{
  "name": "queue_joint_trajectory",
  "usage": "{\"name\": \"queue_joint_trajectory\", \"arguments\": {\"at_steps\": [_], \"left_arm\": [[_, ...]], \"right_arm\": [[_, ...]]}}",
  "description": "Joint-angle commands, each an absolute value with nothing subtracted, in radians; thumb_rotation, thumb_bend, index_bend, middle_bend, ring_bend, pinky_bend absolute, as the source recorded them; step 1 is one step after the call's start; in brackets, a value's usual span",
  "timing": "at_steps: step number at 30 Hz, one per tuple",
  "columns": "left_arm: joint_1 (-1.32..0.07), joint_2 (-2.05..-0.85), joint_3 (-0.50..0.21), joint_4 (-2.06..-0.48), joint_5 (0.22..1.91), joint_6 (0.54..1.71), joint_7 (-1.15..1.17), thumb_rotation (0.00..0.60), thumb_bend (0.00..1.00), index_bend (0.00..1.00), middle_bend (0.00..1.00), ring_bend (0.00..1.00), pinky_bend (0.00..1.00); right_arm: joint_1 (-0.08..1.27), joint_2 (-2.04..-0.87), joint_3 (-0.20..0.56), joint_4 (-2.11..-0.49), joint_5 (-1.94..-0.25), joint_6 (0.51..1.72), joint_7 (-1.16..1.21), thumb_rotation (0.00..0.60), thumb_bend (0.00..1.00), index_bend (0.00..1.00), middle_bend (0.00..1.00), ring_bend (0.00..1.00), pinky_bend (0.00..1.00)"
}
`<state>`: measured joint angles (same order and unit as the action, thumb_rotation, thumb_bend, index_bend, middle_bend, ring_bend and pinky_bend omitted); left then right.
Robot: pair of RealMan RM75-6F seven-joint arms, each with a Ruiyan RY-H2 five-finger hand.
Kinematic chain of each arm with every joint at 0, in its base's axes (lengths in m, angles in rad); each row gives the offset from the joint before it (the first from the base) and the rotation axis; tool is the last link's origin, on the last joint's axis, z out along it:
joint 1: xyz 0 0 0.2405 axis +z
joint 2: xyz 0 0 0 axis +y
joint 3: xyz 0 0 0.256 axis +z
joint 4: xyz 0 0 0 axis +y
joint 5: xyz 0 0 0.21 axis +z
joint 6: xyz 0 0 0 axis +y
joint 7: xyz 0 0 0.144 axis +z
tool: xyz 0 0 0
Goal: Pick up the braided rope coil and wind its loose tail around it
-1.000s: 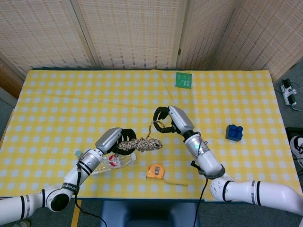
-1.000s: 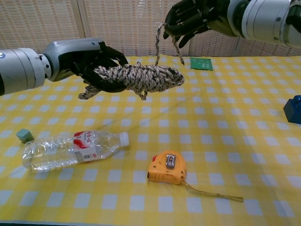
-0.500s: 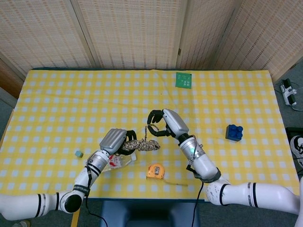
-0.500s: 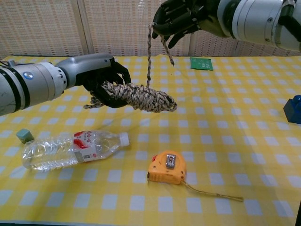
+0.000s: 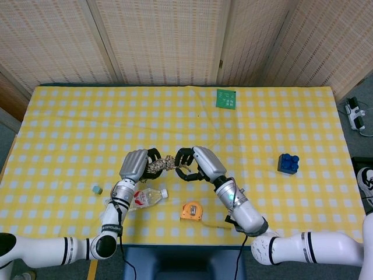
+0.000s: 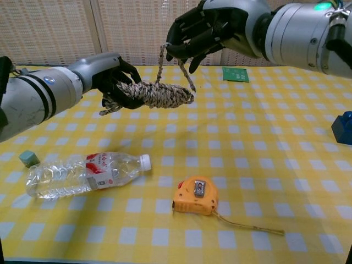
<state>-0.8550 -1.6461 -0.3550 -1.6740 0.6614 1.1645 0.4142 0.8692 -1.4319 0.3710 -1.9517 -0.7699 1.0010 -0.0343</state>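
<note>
Since a second ago you've pulled both arms in closer together: your right robot hand has come left and now sits right over the end of the braided rope coil, where before it was off to the side with a longer stretch of tail hanging down. Your left robot hand has swung the coil down and further back over the worktop too.

Right now your left robot hand is grasping the coil by its left end, fingers wrapped around it, holding it roughly level and well clear of the yellow checked cloth. Your right robot hand is pinching the loose tail just above the coil, so the tail runs short and almost straight up from the coil into the fingers, with a bit of cord dangling down on the right side of it. In the head view the two hands are nearly touching, with the coil between them.

Down on the worktop, the plastic bottle lies on its side near the front left, a small green block just beside its base. The orange tape measure sits front centre. Green circuit board at the back, blue brick off to the right.
</note>
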Motion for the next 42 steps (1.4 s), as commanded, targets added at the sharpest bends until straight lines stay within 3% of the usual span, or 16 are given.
{"name": "queue_joint_trajectory", "arguments": {"at_steps": [1, 7, 15, 18, 23, 29, 35, 42], "left_arm": [[-0.825, -1.636, -0.414, -1.687, 0.622, 1.147, 0.316, 0.6, 0.74, 0.67, 0.68, 0.69, 0.75], [-0.769, -1.582, -0.486, -1.759, 0.62, 1.106, 0.151, 0.6, 0.74, 0.66, 0.68, 0.69, 0.75], [-0.706, -1.503, -0.528, -1.861, 0.679, 1.049, -0.018, 0.6, 0.74, 0.66, 0.68, 0.69, 0.75], [-0.69, -1.471, -0.53, -1.894, 0.703, 1.023, -0.059, 0.6, 0.74, 0.66, 0.68, 0.69, 0.75], [-0.674, -1.442, -0.529, -1.917, 0.745, 1.0, -0.115, 0.6, 0.74, 0.66, 0.68, 0.68, 0.75], [-0.665, -1.41, -0.527, -1.921, 0.763, 0.965, -0.177, 0.6, 0.74, 0.66, 0.68, 0.68, 0.75], [-0.657, -1.384, -0.518, -1.921, 0.788, 0.945, -0.221, 0.6, 0.74, 0.66, 0.68, 0.68, 0.75], [-0.642, -1.354, -0.498, -1.911, 0.832, 0.942, -0.254, 0.6, 0.74, 0.66, 0.68, 0.68, 0.75]], "right_arm": [[0.861, -1.427, 0.361, -1.957, -0.779, 0.99, -0.023, 0.6, 0.57, 0.68, 0.5, 0.45, 0.46], [0.845, -1.435, 0.339, -1.939, -0.82, 0.993, -0.012, 0.6, 0.57, 0.68, 0.5, 0.45, 0.47], [0.817, -1.463, 0.322, -1.899, -0.892, 1.001, 0.032, 0.6, 0.57, 0.67, 0.49, 0.45, 0.47], [0.809, -1.465, 0.321, -1.887, -0.933, 0.988, 0.065, 0.6, 0.57, 0.58, 0.46, 0.44, 0.47], [0.794, -1.437, 0.31, -1.874, -1.002, 0.94, 0.125, 0.6, 0.57, 0.28, 0.35, 0.35, 0.45], [0.766, -1.387, 0.294, -1.876, -1.067, 0.908, 0.181, 0.6, 0.55, 0.04, 0.17, 0.22, 0.32], [0.722, -1.319, 0.24, -1.865, -1.16, 0.93, 0.153, 0.6, 0.55, 0.0, 0.04, 0.09, 0.19], [0.609, -1.237, 0.141, -1.835, -1.277, 1.083, 0.016, 0.6, 0.55, 0.0, 0.03, 0.08, 0.17]]}}
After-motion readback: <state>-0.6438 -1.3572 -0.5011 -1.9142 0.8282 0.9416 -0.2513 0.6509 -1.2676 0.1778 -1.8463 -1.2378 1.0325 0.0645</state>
